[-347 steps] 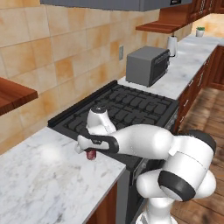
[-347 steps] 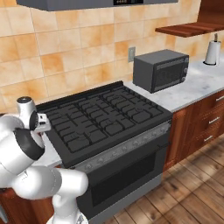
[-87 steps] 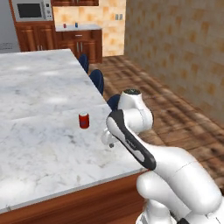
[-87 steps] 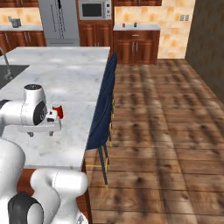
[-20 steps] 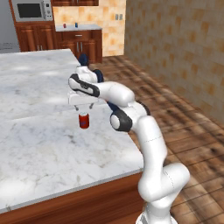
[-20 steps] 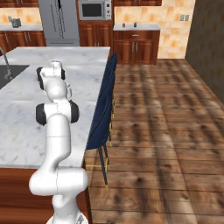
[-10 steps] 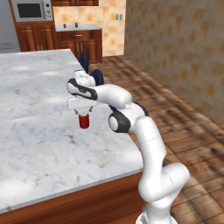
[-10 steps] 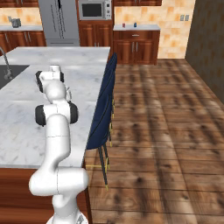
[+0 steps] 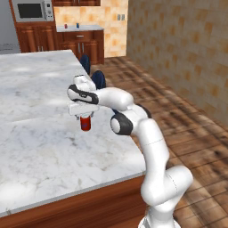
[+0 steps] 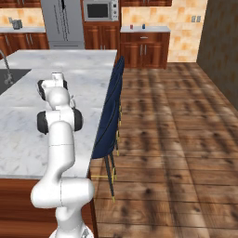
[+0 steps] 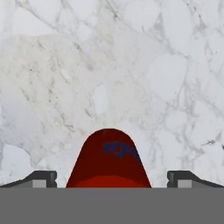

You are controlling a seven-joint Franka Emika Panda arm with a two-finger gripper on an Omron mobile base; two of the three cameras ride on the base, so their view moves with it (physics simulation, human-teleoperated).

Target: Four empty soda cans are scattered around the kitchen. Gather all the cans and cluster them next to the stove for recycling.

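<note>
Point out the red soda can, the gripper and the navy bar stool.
Red soda can [image 9: 85,123], left base view: middle of its side.
Gripper [image 11: 112,178], hand view: midway between the fingertips, open astride the can.
Navy bar stool [image 10: 109,122], right base view: its backrest.

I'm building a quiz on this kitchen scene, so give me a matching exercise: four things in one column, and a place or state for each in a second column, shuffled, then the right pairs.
Things:
1. red soda can
2. gripper
3. blue chair
4. microwave

Places or states:
A. built into the cabinets on the far wall
B. pushed up against the island's edge
C. upright on the marble island
D. open, straight above the can, a finger on each side

Pairs: 1-C, 2-D, 3-B, 4-A
</note>
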